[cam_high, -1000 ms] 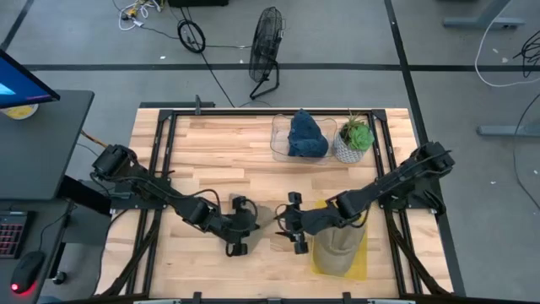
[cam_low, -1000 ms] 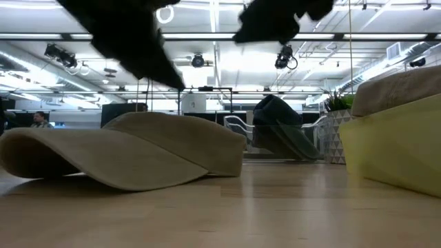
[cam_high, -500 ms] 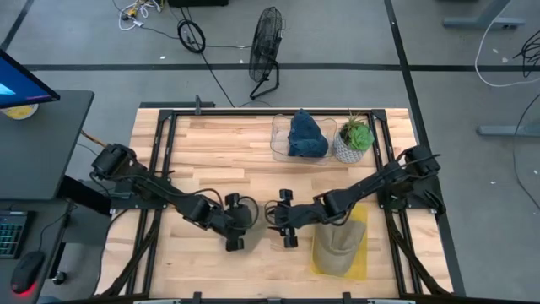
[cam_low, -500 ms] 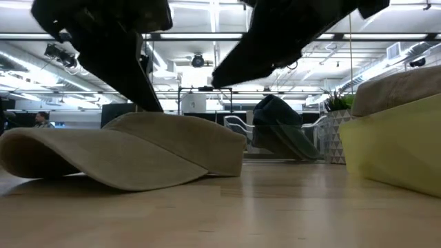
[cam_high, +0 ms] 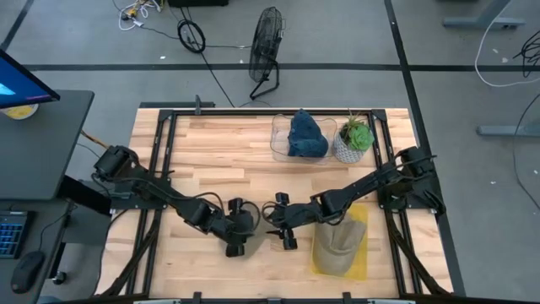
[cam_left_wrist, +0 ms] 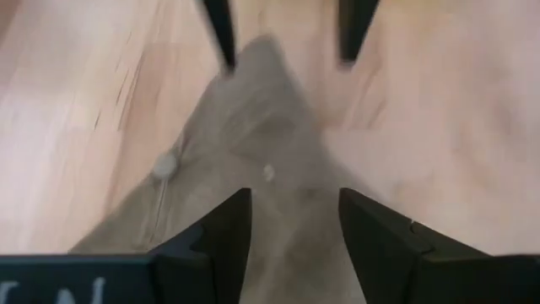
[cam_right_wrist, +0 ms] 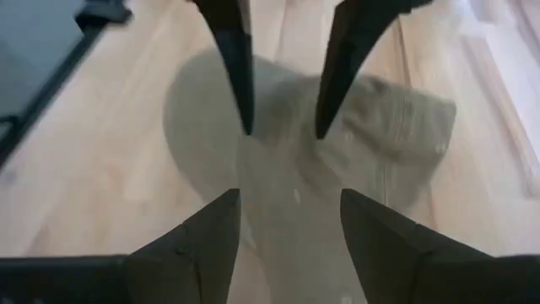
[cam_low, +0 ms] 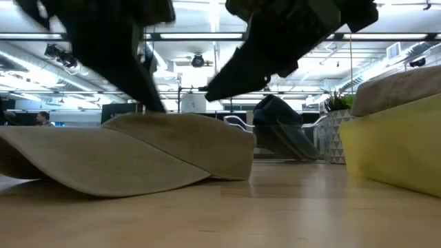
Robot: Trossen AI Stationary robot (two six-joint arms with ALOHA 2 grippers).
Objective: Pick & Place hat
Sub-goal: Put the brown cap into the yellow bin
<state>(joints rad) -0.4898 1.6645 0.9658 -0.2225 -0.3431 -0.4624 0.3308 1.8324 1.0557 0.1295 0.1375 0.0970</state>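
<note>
A tan hat [cam_high: 258, 218] lies on the wooden table near its middle, brim and crown flat on the wood [cam_low: 138, 155]. My left gripper [cam_high: 245, 221] stands open at the hat's left side, its fingers [cam_left_wrist: 228, 236] over the crown [cam_left_wrist: 253, 143]. My right gripper [cam_high: 274, 224] stands open at the hat's right side, its fingers [cam_right_wrist: 211, 236] above the hat [cam_right_wrist: 295, 160]. The two grippers point at each other, tips close together over the hat. My left gripper comes down slanting from the table's left, and in the low view one finger [cam_low: 141, 89] reaches the crown's top [cam_low: 155, 116]. Whether it touches the hat I cannot tell. My right gripper hangs just above the hat [cam_low: 220, 86] and touches nothing.
A second tan hat [cam_high: 337, 243] lies in a yellow bin [cam_high: 361, 260] at the near right, beside my right arm. At the far edge stand a clear container [cam_high: 278, 142] with a blue hat [cam_high: 306, 135] and a potted plant [cam_high: 354, 135].
Both grippers have come down toward the tan hat, and my right gripper has gone toward the table's left, so the tips now stand closer together. The hat has shifted a little on the table toward the near edge.
</note>
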